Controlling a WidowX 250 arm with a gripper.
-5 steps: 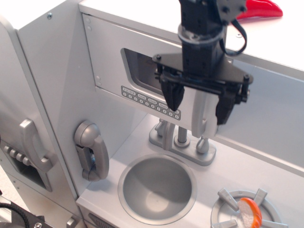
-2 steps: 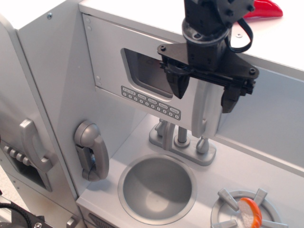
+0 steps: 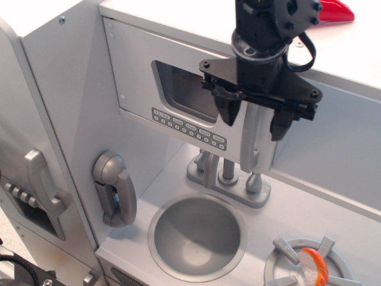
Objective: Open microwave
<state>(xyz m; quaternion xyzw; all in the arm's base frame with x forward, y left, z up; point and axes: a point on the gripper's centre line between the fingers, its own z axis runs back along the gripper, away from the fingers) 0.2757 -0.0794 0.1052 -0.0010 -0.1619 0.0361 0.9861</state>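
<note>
The claw (image 3: 256, 122) stands spread around the microwave (image 3: 178, 89) handle (image 3: 256, 140); button labels are too small to read.

A grey telephone handset (image 3: 115, 189) is hung on the wall below and left of the pincer. A faucet (image 3: 228, 174) is seen directly beneath it, above a round sink (image 3: 197, 235). A burner (image 3: 306, 267) with an orange object (image 3: 314, 266) is found lower right. A red object (image 3: 332, 11) is seen up right.
</note>
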